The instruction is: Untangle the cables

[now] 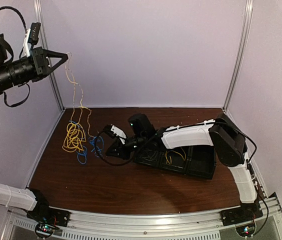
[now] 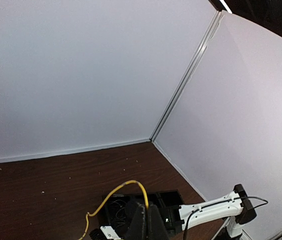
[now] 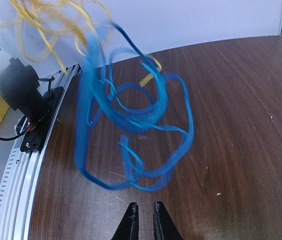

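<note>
1. Cables (image 1: 74, 136): a single tangle runs from high in the left rear corner down to the left side of the table (image 1: 146, 192).
2. The yellow bundle (image 1: 73, 131) makes up the bulk and hangs on a pale strand (image 1: 74, 82). The blue loops (image 3: 131, 130) are caught at its lower right. Whether the foot of the bundle touches the wood cannot be told.
3. The left gripper (image 1: 65, 56) is clenched on the upper end of the strand, well above the table.
4. The right gripper (image 3: 144, 214) is low, just beside the blue loops. Its fingers are nearly together with a slim gap, and no strand shows in that gap. The wrist view is blurred only at the cables, and it grasps nothing.
5. Step in hand, as judged: part blue from yellow. Take one blue loop at its outer edge and draw it sideways away from the hanging line. Go slowly, so crossings slide rather than tighten.
6. Risk, as judged: pinching yellow and blue together would lock the knot.
7. The walls (image 1: 146, 50) are pale panels with metal corner posts.
8. The table has a dark wood grain, with a metal rail (image 1: 156, 221) at its near edge.
9. The tray (image 1: 203, 170) is black and compartmented, and sits at the right. A yellow wire lies in one compartment.
</note>
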Available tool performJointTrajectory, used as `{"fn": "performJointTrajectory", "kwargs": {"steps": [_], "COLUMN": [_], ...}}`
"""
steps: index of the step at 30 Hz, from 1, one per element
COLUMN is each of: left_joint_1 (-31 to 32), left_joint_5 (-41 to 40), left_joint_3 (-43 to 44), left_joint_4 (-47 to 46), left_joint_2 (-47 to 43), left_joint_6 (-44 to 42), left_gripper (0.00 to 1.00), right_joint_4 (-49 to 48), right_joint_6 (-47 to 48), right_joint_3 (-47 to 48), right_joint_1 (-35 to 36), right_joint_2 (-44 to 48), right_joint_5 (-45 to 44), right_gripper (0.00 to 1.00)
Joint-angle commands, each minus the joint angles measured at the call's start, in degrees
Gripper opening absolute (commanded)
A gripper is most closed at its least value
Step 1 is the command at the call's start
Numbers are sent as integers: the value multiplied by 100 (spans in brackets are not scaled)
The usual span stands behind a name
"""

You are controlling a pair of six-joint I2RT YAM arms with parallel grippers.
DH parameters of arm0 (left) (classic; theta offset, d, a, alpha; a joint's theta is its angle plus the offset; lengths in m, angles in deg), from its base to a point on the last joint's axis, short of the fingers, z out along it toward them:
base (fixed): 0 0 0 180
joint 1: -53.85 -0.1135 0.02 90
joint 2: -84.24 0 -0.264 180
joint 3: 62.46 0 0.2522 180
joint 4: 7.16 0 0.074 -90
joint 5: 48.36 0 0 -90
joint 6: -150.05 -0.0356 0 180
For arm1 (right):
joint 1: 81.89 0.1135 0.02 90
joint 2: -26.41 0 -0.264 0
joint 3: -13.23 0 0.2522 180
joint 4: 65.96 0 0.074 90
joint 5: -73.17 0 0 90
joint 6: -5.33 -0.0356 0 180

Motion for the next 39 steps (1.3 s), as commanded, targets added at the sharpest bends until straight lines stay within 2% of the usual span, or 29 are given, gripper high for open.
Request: {"fn": "performJointTrajectory", "kwargs": {"steps": [1,4,6,11,14,16,20,25,32,39], "left_joint_1": [-16,-16,-16,-16,-16,-16,-17,-16,-16,-16], "left_joint_5": [32,181,252,284,327,454,691,971,1195,1300], "left_joint_3": [1134,1666,1632,525,-40,-367,-696,-861,-935,-942], "left_joint_4": [-97,-35,-43,-307,-403,-502,-535,-576,-576,-576], "left_joint_2": [443,744,793,448,181,63,37,63,112,161], "left_joint_6": [-156,-158,-139,-91,-78,-70,-53,-13,-9,-9], "left_gripper": [0,0,0,0,0,0,0,0,0,0], "right_joint_4": [-263,-402,-581,116,783,917,659,183,-94,-225], "right_joint_6": [-451,-480,-387,507,1164,1241,1051,524,-55,-491], "right_joint_3": [-253,-713,-1097,-1561,-1699,-1718,-1596,-1278,-470,119], "right_joint_1": [-14,-79,-185,-428,-443,-449,-446,-442,-383,-384], "right_joint_2": [-91,348,934,2423,3075,3271,3049,2383,1539,1190], "right_joint_5": [267,496,662,841,739,533,329,360,724,1000], "right_gripper": [13,19,25,37,45,50,61,66,68,67]}}
